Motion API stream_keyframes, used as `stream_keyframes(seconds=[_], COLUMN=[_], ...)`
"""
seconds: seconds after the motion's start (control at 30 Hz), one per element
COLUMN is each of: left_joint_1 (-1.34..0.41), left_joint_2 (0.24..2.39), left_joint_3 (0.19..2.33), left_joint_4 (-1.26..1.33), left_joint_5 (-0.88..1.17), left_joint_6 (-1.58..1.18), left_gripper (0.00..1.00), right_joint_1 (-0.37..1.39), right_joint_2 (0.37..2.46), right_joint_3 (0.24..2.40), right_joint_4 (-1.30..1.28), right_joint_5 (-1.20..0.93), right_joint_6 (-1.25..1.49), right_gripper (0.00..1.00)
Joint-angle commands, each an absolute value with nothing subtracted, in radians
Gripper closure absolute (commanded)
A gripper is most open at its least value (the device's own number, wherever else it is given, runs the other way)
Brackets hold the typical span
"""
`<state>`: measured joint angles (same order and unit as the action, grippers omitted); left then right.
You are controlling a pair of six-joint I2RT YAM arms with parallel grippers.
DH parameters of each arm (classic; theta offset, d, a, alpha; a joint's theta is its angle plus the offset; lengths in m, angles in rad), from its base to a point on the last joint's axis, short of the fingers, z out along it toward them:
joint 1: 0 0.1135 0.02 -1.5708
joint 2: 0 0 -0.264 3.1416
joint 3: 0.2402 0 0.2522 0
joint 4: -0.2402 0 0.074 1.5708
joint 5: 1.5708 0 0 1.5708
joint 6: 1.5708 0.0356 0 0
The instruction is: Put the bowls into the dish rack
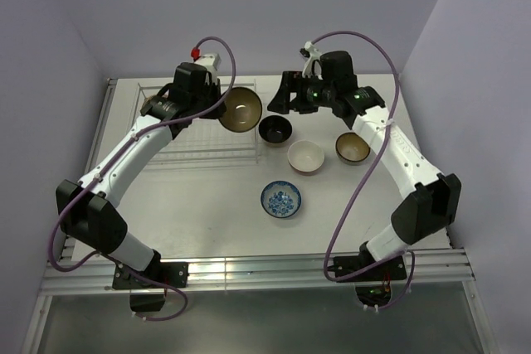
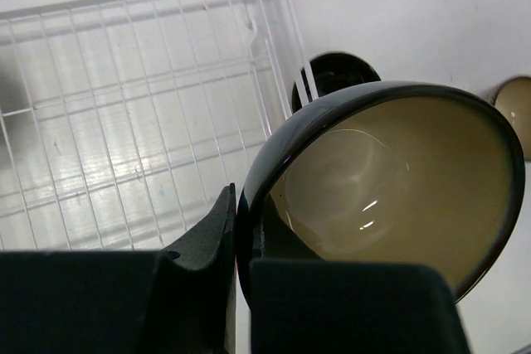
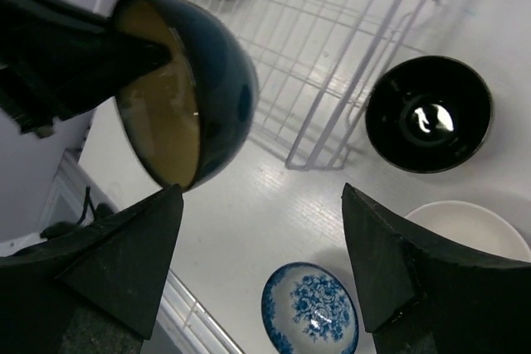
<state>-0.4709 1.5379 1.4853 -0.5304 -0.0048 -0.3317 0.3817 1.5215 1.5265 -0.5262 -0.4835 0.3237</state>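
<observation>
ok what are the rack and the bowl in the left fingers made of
The dish rack looks like thin white-coated metal wire, an open grid. The held bowl looks glazed ceramic: glossy dark outside, tan inside, sharp highlights.

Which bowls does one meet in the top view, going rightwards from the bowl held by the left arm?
The tilted tan bowl → black bowl → white bowl → tan-brown bowl. The blue-and-white bowl is left out: it overlaps the black one sideways.

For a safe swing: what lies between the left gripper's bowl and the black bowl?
The dish rack's corner wires, between held bowl and black bowl, shown in the right wrist view.
</observation>
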Motion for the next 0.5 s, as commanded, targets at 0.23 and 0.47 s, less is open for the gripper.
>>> stream_keyframes(seconds=[0.23, 0.47], left_joint_1=[-0.489, -0.499], left_joint_2=[1.523, 1.516], left_joint_3=[1.540, 1.546], left_joint_4=[-0.370, -0.367], left_joint_5=[-0.110, -0.120], left_joint_6=[-0.405, -0.407], left_gripper=[1.00, 1.00], right_joint_1=[0.498, 0.545], right_joint_2=[1.649, 1.715], right_joint_3=[1.716, 1.795], right_joint_4=[-0.508, -0.558], right_joint_5=[-0.249, -0.148], right_joint_6=[0.347, 0.316], right_gripper=[0.26, 0.42])
